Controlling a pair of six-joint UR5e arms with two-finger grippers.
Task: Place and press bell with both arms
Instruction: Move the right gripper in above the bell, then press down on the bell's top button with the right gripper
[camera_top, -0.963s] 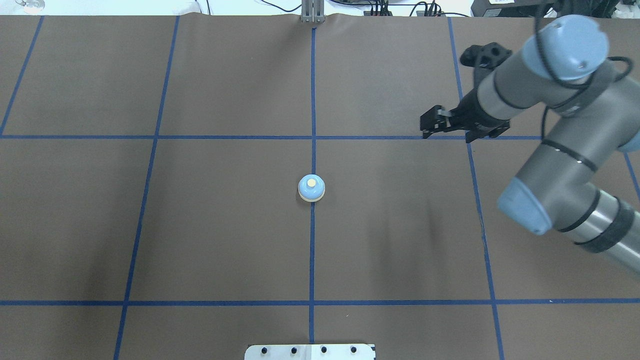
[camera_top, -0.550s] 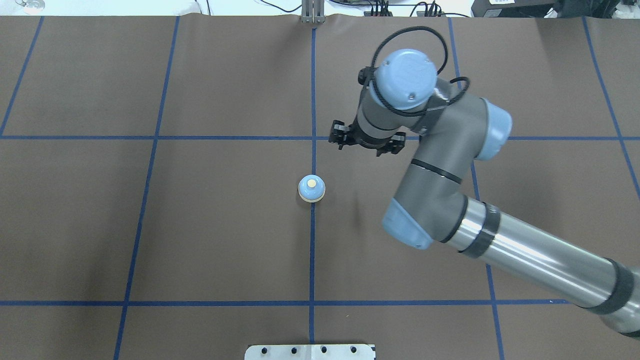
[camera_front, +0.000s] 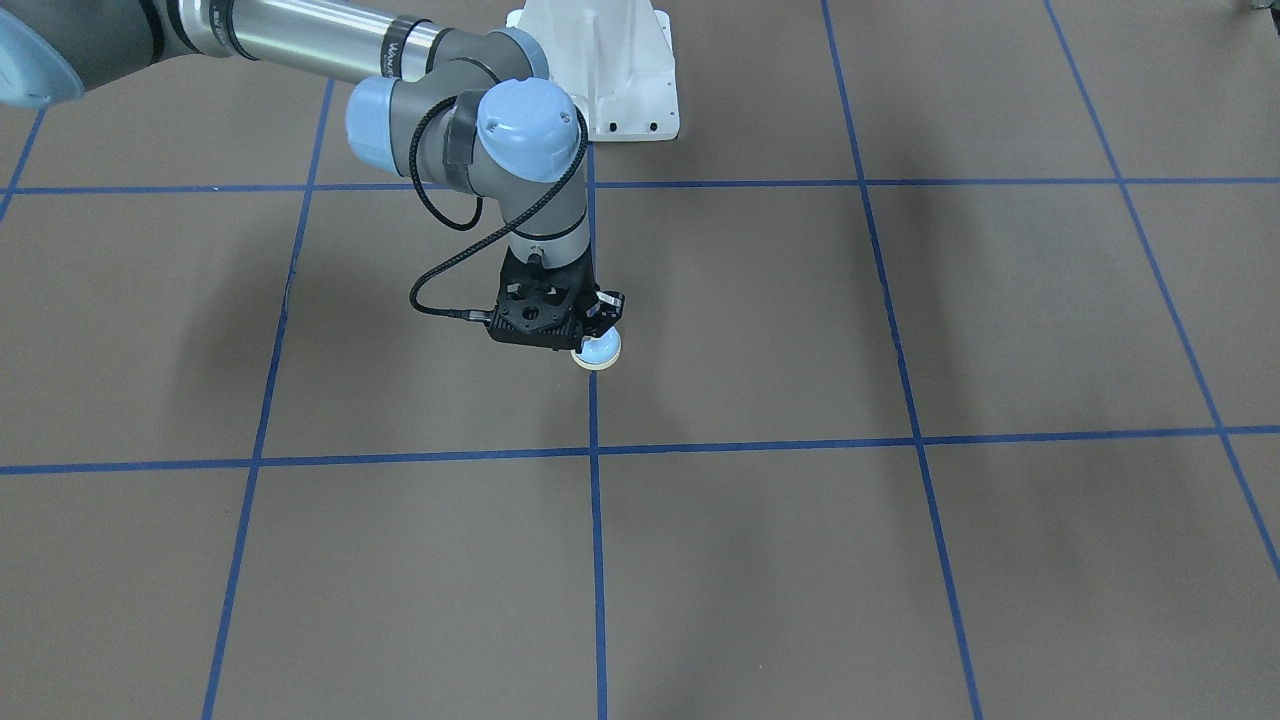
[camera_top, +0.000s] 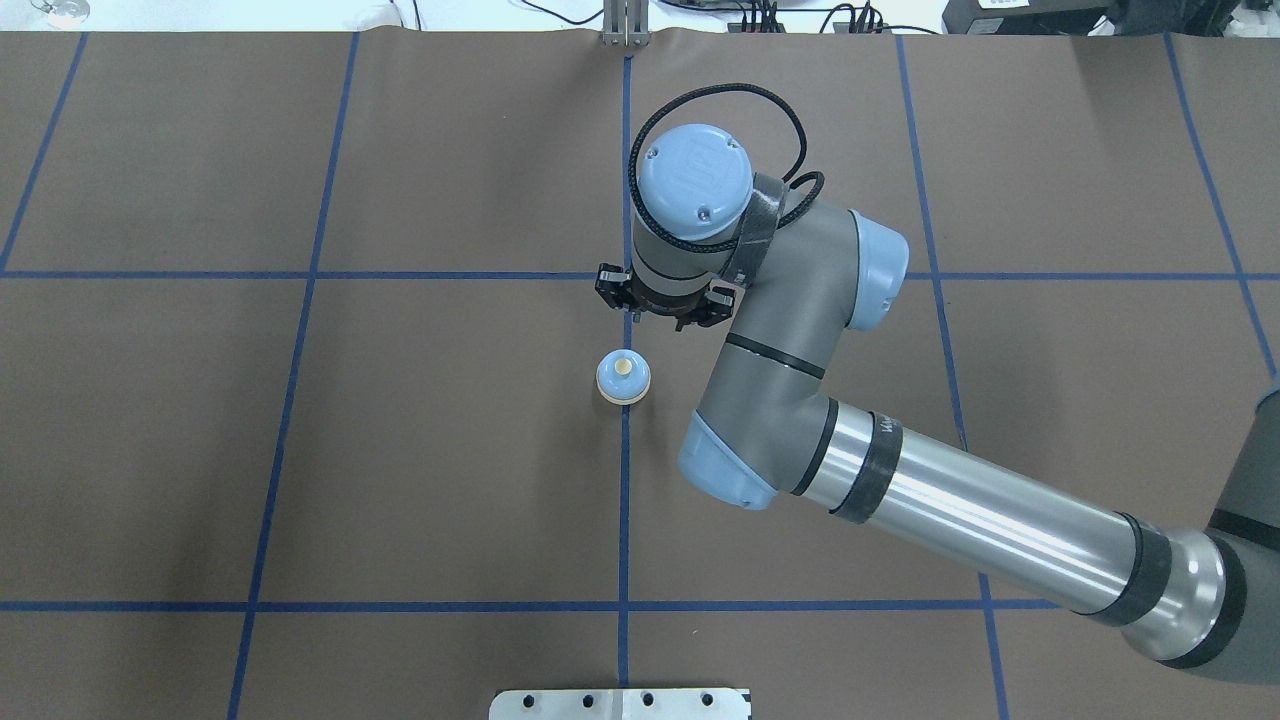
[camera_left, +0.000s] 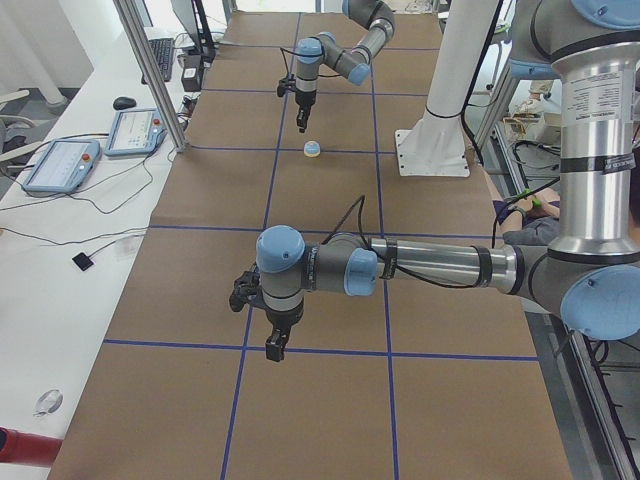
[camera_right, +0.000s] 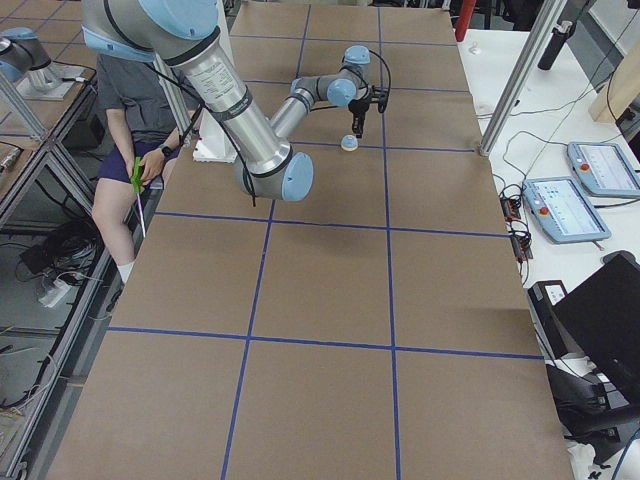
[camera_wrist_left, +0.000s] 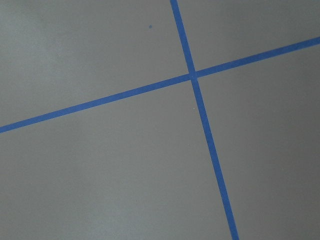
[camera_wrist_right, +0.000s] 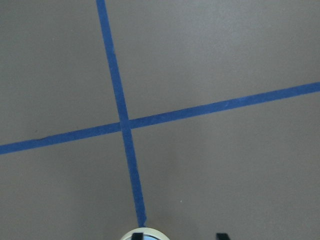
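Note:
The bell (camera_top: 623, 378), a small light-blue dome with a cream base and button, stands on the centre tape line. It also shows in the front view (camera_front: 602, 352), the left view (camera_left: 313, 149) and the right view (camera_right: 349, 143). My right gripper (camera_top: 655, 303) points down and hovers just above and a little beyond the bell (camera_front: 585, 335). In the right wrist view its two dark tips (camera_wrist_right: 180, 236) stand apart at the bottom edge, next to the bell's rim (camera_wrist_right: 147, 234). My left gripper (camera_left: 275, 345) hangs over the table far from the bell. I cannot tell if it is open.
Blue tape lines (camera_top: 625, 500) grid the brown table. The white pedestal (camera_front: 612, 70) stands at the robot's side. A person (camera_right: 125, 110) sits beside the table. Tablets (camera_left: 60, 165) and cables lie on the white side bench.
My right arm has swung in from the far right to the centre and now points down just above the bell. The bell has not moved.

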